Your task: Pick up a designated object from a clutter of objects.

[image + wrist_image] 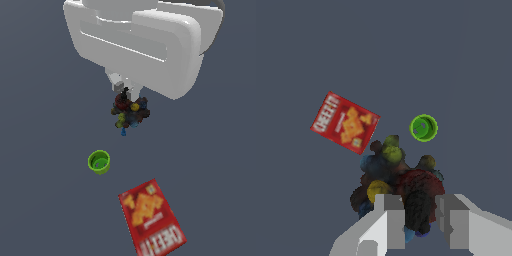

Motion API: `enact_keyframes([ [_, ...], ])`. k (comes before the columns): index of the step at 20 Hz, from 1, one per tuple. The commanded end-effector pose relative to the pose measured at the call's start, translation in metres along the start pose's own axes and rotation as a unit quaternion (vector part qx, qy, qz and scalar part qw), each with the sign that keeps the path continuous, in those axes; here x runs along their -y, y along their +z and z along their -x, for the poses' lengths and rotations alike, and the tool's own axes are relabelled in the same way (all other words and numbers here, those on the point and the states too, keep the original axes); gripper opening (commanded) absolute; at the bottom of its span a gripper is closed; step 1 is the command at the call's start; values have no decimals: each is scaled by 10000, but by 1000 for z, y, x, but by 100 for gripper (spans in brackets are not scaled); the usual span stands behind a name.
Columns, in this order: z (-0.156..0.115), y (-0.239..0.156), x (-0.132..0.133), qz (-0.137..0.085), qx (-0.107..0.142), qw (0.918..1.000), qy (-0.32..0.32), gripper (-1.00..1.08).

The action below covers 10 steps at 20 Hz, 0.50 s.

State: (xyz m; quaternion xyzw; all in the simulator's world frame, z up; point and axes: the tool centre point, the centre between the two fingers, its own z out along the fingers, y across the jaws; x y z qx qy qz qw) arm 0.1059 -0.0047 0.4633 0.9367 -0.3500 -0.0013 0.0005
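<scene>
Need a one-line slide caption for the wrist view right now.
Gripper fingers closed on the dark multicoloured lump, with the green cup and red cracker box beyond.

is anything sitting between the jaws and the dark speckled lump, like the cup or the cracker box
Nothing visible does. In the wrist view the gripper already has its jaws on either side of the dark multicoloured lump. The green cup and the red cracker box lie apart from it, off to the side.

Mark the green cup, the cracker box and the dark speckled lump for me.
green cup (99,162), exterior view, on its open mouth.
red cracker box (151,218), exterior view, on its printed face.
dark speckled lump (391,177), wrist view, on its body above the fingers.
</scene>
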Motion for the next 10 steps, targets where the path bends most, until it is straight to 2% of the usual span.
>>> enact_keyframes([
  [1, -3, -8, -1, -5, -6, 10000, 0, -100],
  [10, -6, -16, -2, -5, -6, 10000, 0, -100],
])
